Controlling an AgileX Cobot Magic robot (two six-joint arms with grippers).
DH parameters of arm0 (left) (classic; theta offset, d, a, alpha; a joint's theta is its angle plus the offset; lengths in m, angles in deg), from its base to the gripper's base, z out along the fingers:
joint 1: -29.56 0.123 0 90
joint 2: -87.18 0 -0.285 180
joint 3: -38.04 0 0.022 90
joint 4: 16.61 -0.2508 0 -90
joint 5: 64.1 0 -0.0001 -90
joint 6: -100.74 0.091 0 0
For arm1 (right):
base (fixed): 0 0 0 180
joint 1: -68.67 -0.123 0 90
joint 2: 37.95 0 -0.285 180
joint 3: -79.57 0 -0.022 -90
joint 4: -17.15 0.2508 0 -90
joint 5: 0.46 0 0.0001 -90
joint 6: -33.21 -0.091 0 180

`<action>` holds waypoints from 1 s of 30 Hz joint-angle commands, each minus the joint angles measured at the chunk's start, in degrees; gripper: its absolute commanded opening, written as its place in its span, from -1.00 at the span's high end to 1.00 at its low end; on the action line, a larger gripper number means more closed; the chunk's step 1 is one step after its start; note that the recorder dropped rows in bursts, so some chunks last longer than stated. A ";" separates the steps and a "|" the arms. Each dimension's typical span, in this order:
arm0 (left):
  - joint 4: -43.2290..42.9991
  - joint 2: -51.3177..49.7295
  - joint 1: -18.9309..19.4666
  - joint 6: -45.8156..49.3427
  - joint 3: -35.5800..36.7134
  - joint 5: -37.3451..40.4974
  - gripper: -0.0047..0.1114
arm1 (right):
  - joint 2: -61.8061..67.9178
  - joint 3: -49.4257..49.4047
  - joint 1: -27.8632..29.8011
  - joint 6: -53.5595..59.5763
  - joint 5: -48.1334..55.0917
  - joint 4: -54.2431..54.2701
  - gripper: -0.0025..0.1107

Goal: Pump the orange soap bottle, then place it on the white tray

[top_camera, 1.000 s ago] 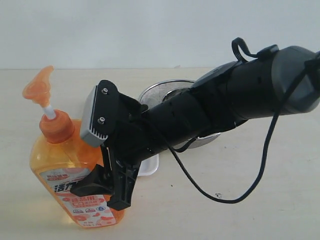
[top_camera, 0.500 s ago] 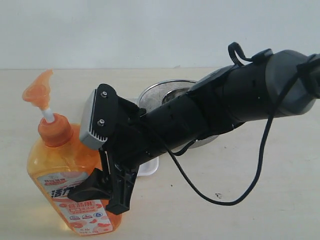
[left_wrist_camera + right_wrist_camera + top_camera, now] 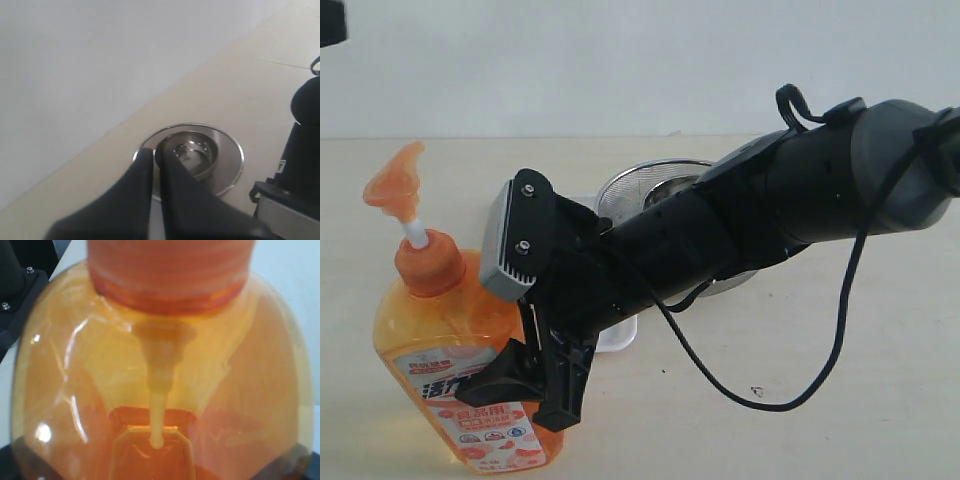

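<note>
The orange soap bottle [image 3: 430,330] stands at the left of the exterior view, tilted a little, its pump head [image 3: 395,185] raised on the white stem. My right gripper [image 3: 525,392] is shut on its labelled body from the right. In the right wrist view the translucent bottle [image 3: 160,365] fills the picture, with the right gripper [image 3: 160,467] showing only as dark fingers [image 3: 11,462] at the corners. Only a small piece of the white tray [image 3: 617,338] shows under the right arm. My left gripper [image 3: 156,156] is shut and empty, high above the table; a dark bit of it [image 3: 330,22] shows in the exterior view's top corner.
A round steel bowl [image 3: 645,182] sits behind the right arm, and it also lies below the left fingers as the steel bowl [image 3: 192,152]. A black cable [image 3: 770,400] loops down from the right arm onto the beige table [image 3: 840,340].
The right gripper and the bottle have shifted slightly down. A dark part of the left arm has come into the top left corner.
</note>
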 commanded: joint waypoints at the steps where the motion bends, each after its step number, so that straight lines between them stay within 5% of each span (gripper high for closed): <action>1: 1.42 -10.52 0.31 1.67 -7.24 10.67 0.84 | -0.45 0.70 -0.01 0.40 1.96 1.03 0.96; 9: -3.05 -17.28 0.31 -2.57 -11.23 14.28 0.84 | -0.45 0.70 -0.01 0.26 1.88 0.37 0.96; 15: -9.71 -17.99 -3.22 -7.34 -11.23 17.06 0.84 | -0.45 0.70 -0.01 0.26 0.95 0.37 0.96; 30: -24.83 -16.44 -5.93 -19.39 -11.23 14.80 0.84 | -0.45 0.70 -0.01 0.26 0.84 0.37 0.96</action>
